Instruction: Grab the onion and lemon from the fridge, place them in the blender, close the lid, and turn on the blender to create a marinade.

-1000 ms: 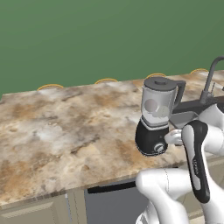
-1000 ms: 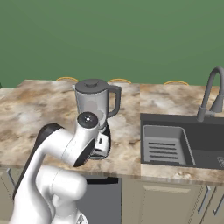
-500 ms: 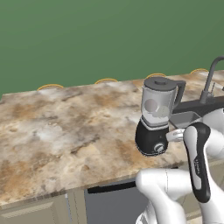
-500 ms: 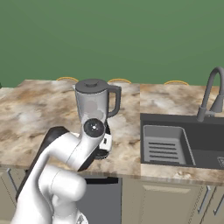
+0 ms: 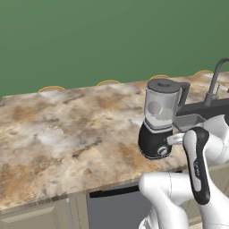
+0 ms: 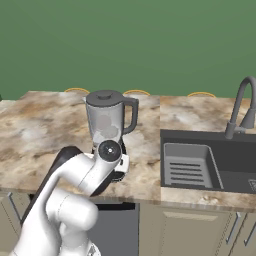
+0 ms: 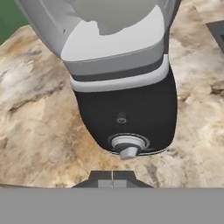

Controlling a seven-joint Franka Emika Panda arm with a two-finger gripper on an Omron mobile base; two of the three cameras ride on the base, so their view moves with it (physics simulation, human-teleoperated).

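The blender (image 5: pixel 159 120) stands on the marbled counter, with its dark lid (image 5: pixel 163 84) seated on the jar. Through the translucent jar I see the pale onion (image 5: pixel 154 107) and the yellow-green lemon (image 5: pixel 166 114) beside it. In the right base view the blender (image 6: pixel 107 122) rises behind my wrist, which covers its black base. In the hand view my gripper (image 7: pixel 112 181) is shut and empty. It sits just in front of the silver knob (image 7: pixel 127 147) on the black base (image 7: pixel 127 113), a small gap away. The fridge is out of view.
A dark sink (image 6: pixel 190 162) with a curved faucet (image 6: pixel 240 107) lies right of the blender. The marbled counter (image 5: pixel 62 129) stretches wide to the left. A green wall backs it, with yellow rims (image 5: pixel 51 88) along the far edge.
My hand has shifted slightly down and in toward the front of the blender base. The blender, lid and fruit have stayed put, and the gripper has stayed shut.
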